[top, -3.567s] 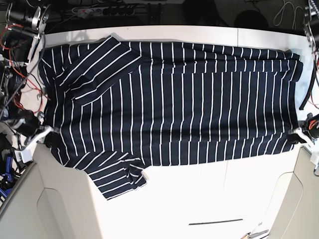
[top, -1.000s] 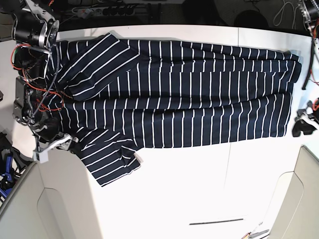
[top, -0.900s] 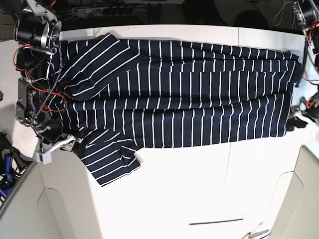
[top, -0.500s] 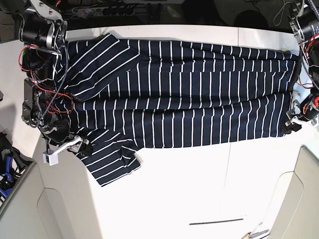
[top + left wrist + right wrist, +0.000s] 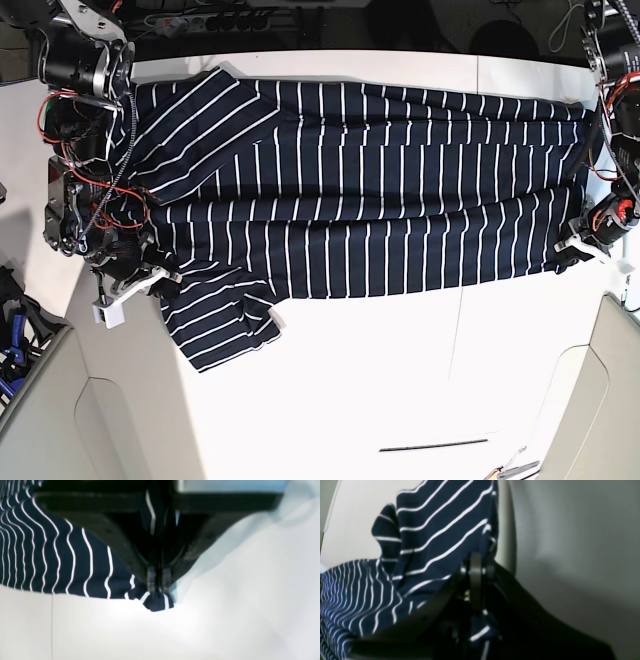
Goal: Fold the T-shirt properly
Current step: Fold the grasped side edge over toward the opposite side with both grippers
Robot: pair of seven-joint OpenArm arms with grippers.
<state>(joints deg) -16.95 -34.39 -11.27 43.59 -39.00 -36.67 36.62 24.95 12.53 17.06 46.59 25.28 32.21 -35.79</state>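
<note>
You see the right claw [image 5: 160,283] at the left side of the base view. Its jaws are pressed together on the shirt [image 5: 370,190], and they pinch the cloth at the edge just above the lower sleeve [image 5: 225,325]. In the right wrist view this claw [image 5: 475,580] has the striped cloth going in between the two black fingers [image 5: 437,605], and a fold of the shirt [image 5: 440,530] stands up beyond the tips. A part of the cloth is also below the tips, between the fingers.

To the right of this claw, the shirt lies spread flat across the white table [image 5: 400,380], with its length going sideways in the base view. The second sleeve [image 5: 190,110] lies well above the right claw, near the far edge of the table. One long fold runs through the middle of the shirt from one claw toward the other.

At the right side of the base view you find the left claw [image 5: 578,248]. It is also closed, and it pinches the lower corner of the hem. In the left wrist view the left claw [image 5: 158,581] holds a small bunch of cloth [image 5: 157,602] that comes out just beyond the tips, and the rest of the shirt [image 5: 50,555] lies to the left of the claw on the table [image 5: 225,617].
</note>
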